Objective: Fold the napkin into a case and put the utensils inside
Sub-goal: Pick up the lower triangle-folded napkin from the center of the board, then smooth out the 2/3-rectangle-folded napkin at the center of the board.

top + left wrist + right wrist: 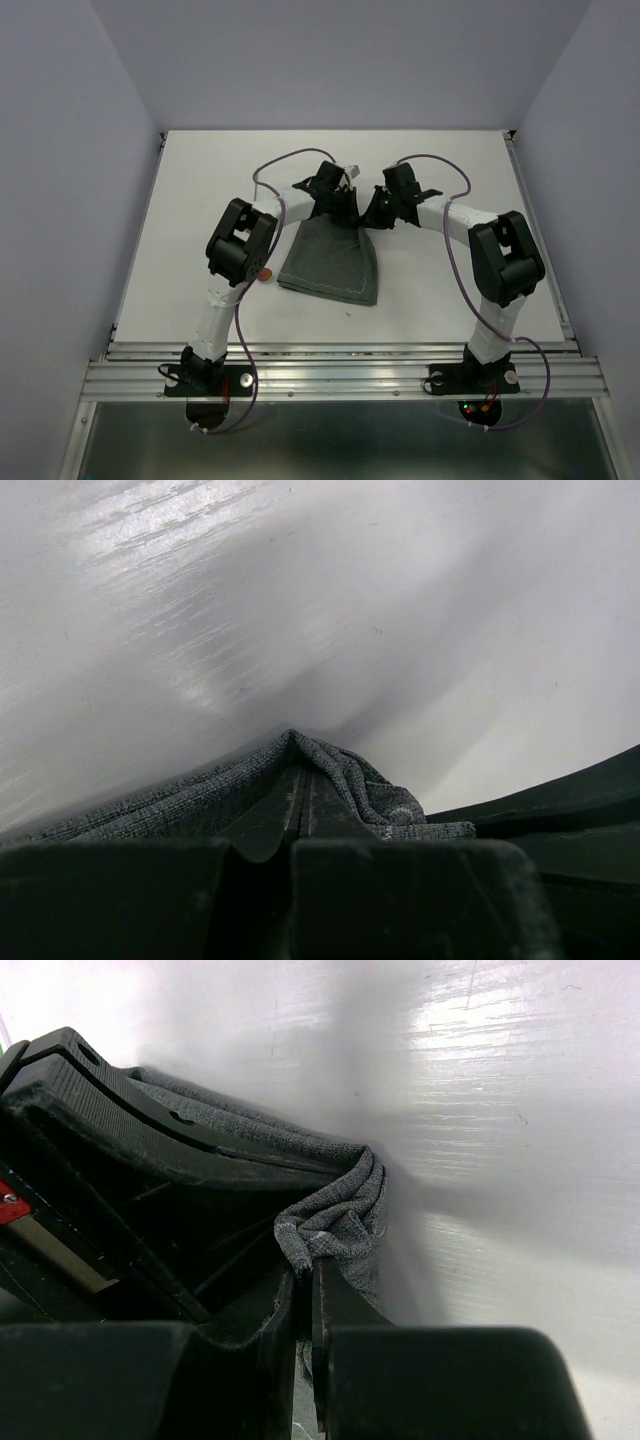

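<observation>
Clamped tight by left gripper [300, 802] and right gripper [304, 1295]: soft, limp dark grey fabric napkin [330, 264], far edge; best pinched at corners.

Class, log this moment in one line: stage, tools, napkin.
stage: folding | left tool: shut on napkin, far edge | right tool: shut on napkin, far edge | napkin: near edge flat on table

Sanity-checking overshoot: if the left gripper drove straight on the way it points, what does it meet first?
The napkin fold pinched in the left gripper goes first, and right behind it only bare white table shows. Probably it presses cloth into the table; depth is hard to judge.
</observation>
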You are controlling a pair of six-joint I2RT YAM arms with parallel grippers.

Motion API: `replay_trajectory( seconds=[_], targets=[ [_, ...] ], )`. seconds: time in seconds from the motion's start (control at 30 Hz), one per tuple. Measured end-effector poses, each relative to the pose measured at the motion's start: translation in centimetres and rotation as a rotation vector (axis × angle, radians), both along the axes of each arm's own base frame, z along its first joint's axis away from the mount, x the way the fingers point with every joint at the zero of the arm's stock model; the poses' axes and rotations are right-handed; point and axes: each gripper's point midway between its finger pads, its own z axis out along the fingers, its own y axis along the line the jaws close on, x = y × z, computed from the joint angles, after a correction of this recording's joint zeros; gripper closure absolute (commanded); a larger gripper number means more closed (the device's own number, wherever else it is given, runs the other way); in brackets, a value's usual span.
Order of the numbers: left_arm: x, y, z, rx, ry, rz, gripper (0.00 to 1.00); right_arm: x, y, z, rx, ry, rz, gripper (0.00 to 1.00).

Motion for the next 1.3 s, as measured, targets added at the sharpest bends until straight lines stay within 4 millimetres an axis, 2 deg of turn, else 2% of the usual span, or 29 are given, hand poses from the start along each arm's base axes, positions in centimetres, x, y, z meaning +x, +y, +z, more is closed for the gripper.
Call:
replay_trajectory(
  seconds=[0.2,0.47,0.57,0.8,1.1,1.17,1.3],
  targets=[
    [0.0,0.9,0.2,0.008,-0.007,0.022,1.00,0.1,0.0,-0.1,-0.008,0.001,-0.020,0.99],
    [-0.1,4.2,1.1,0.078,-0.005,0.068,1.00,0.2,-0.1,-0.2,-0.022,-0.004,-0.032,0.99],
    [0.1,4.8,1.6,0.082,-0.017,0.073,1.00,0.2,-0.1,-0.2,-0.025,-0.003,-0.034,0.99],
    [-0.1,5.0,1.2,0.083,-0.009,0.071,1.00,0.1,-0.2,-0.6,-0.032,0.002,-0.030,0.99],
    [0.0,4.0,1.9,0.024,-0.007,0.058,1.00,0.0,-0.3,-1.0,-0.042,0.012,-0.025,0.99],
    [0.1,3.8,1.7,0.024,-0.001,0.056,1.00,0.0,-0.3,-1.1,-0.043,0.014,-0.025,0.99],
    [0.7,3.2,0.0,0.023,0.022,0.051,1.00,0.0,-0.3,-1.1,-0.043,0.015,-0.024,0.99]
  ],
)
